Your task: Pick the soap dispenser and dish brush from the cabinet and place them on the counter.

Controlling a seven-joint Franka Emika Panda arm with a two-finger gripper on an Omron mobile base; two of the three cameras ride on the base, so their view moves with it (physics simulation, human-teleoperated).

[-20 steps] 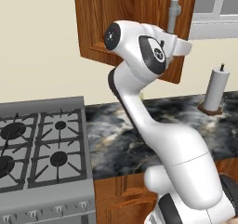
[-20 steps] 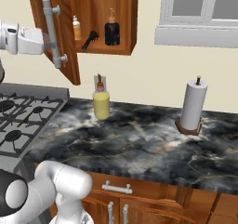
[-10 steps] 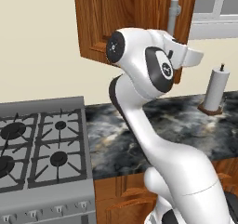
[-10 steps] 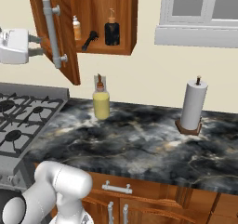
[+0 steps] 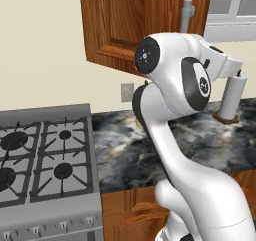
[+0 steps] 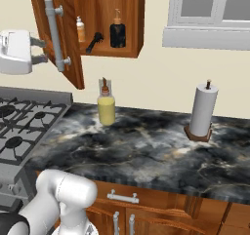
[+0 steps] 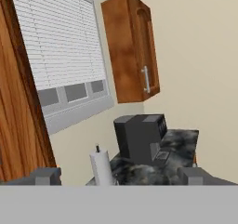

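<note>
My end effector [image 6: 40, 51], jaws spread wide and empty, has just let go of the reddish-brown wooden cabinet door [image 6: 66, 14], leaving the black soap dispenser [image 6: 117, 33] reachable beyond it.

cabinet [image 6: 134, 19]: reddish-brown wood grain, grey bar handle [image 6: 54, 34]. counter [image 6: 146, 151]: black marble, pale grey and golden veins. soap dispenser [image 6: 117, 32]: black. bottle [image 6: 106, 107]: yellow, brown cap. paper towel roll [image 6: 203, 110]: white, brown base. stove [image 6: 19, 131]: grey, black burners.
</note>
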